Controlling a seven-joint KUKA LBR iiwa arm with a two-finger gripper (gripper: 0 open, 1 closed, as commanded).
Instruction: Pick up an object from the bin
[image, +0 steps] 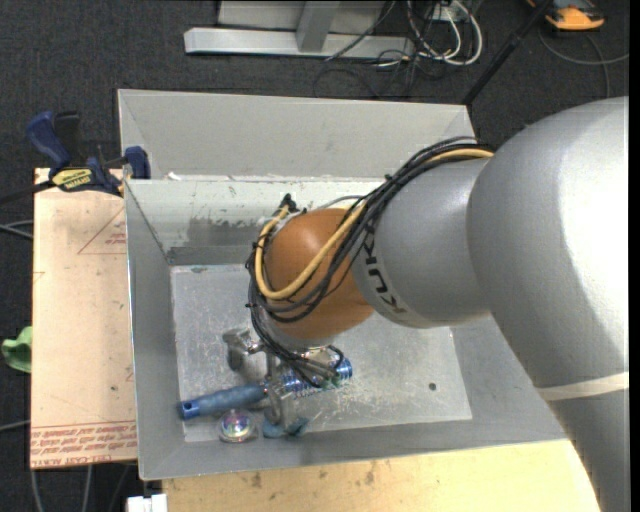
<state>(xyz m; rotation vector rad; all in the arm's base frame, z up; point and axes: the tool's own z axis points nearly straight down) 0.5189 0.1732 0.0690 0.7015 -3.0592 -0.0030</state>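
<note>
One broad silver arm (520, 230) reaches from the right into the grey bin (150, 300), and its orange cover (310, 270), wrapped in cables, hides much of the bin floor. The end effector (278, 392) is low at the front left of the floor; whether it is spread or pressed together cannot be told. It meets the right end of a blue rod-shaped tool (215, 403), though any grip is unclear. A shiny round piece (236, 429) lies just in front, and a blue-and-silver item (335, 372) lies partly under the wrist.
</note>
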